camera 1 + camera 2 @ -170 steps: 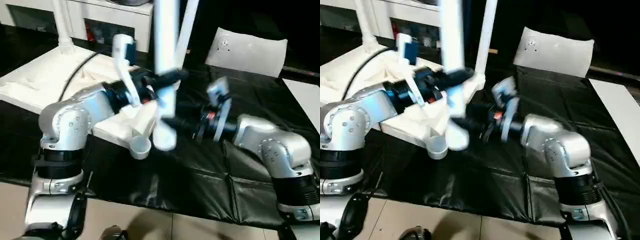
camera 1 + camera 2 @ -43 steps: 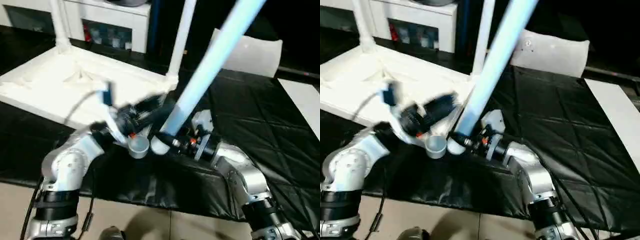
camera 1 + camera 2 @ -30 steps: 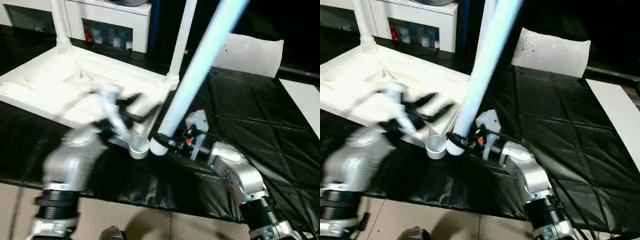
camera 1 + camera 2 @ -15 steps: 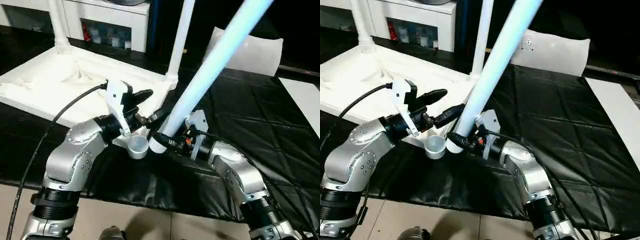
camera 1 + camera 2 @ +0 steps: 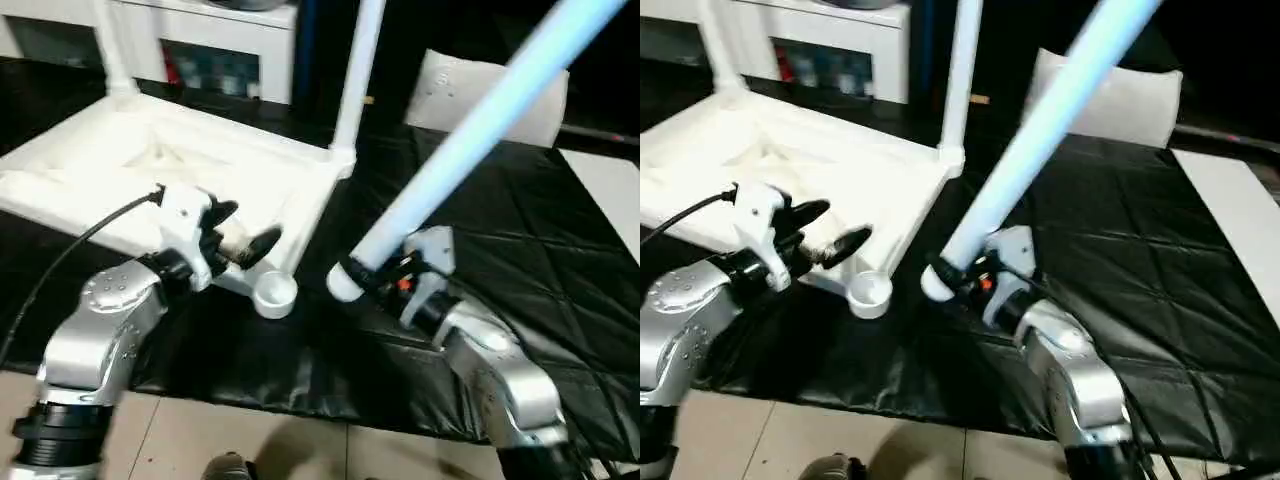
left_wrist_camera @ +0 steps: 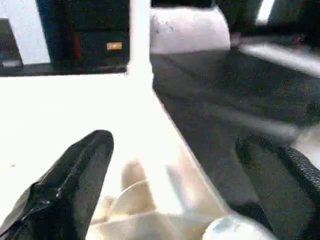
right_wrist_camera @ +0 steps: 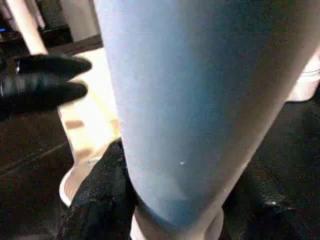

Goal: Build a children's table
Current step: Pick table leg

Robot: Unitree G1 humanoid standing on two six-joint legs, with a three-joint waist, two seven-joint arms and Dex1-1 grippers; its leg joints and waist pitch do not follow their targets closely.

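The children's table top point(image 5: 150, 170) lies upside down on the left, with two legs point(image 5: 355, 70) standing in its far corners. The near corner socket point(image 5: 274, 293) holds nothing. My left gripper point(image 5: 245, 235) hovers open just left of that socket, over the table top's near edge. My right gripper point(image 5: 362, 272) is shut on the lower end of a third leg point(image 5: 480, 120), which leans up and to the right. That leg's foot hangs a little to the right of the socket. In the right wrist view the leg point(image 7: 190, 100) sits against a black finger point(image 7: 105, 195).
A black quilted mat point(image 5: 520, 230) covers the floor under the work. A flat whitish bag point(image 5: 490, 90) lies at the back right and a white panel point(image 5: 610, 190) at the far right. White cabinets point(image 5: 200, 40) stand behind the table top.
My left gripper has drawn back to the left, away from the leg. My right gripper has carried the leg's foot rightward, away from the socket, and the leg leans further over.
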